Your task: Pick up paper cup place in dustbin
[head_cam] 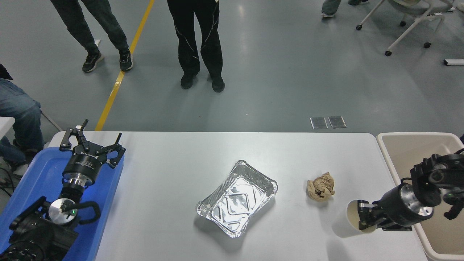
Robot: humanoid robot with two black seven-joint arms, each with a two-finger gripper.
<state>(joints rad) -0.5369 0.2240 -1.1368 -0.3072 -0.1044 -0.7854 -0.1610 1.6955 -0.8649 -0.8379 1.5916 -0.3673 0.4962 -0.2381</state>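
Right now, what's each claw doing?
Left claw: open, empty, parked over the blue tray.
Right claw: shut on the paper cup's rim, one finger inside, cup tilted.
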